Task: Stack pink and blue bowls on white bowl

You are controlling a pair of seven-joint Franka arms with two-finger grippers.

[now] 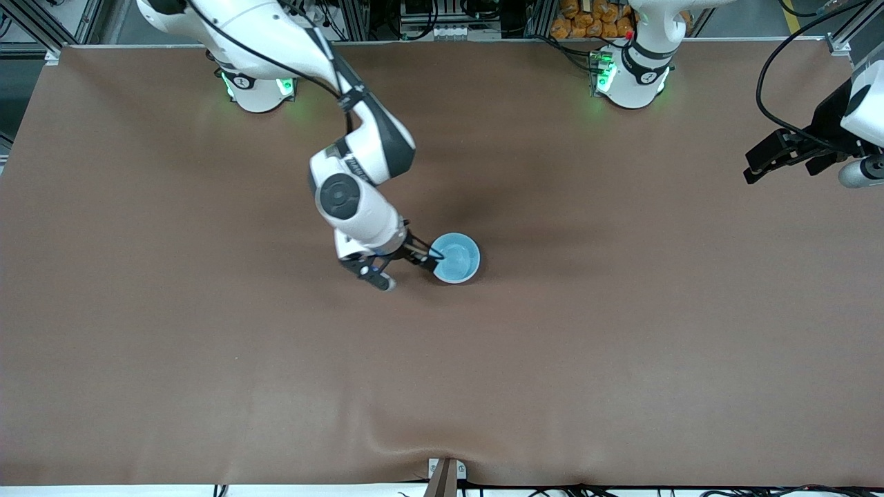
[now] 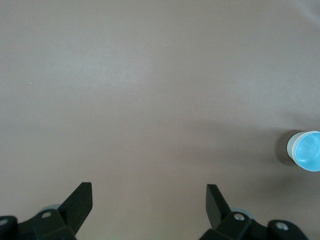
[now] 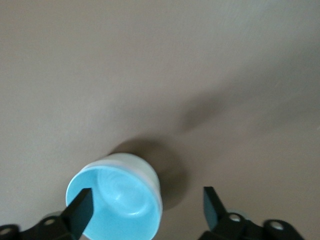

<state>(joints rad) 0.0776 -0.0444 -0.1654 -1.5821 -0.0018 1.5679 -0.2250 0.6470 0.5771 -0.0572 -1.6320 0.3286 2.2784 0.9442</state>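
White arms, dark grey joints, black cables, black pincers, green-lit bases.

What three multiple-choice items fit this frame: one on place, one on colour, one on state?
1. Where is the right claw?
A. At the blue bowl, mid-table
B. Over the table edge nearest the front camera
C. At the left arm's base

2. What colour is the inside of the visible bowl?
A. Pink
B. Green
C. Blue

3. How is the right claw?
A. Shut on the bowl
B. Open
C. Shut on nothing

Key: 1 A, the right claw straddles the rim of the blue bowl. 2 C, its inside shows sky blue in every view. 3 B, the fingers stand wide apart in the right wrist view. The left claw waits open over the left arm's end of the table.
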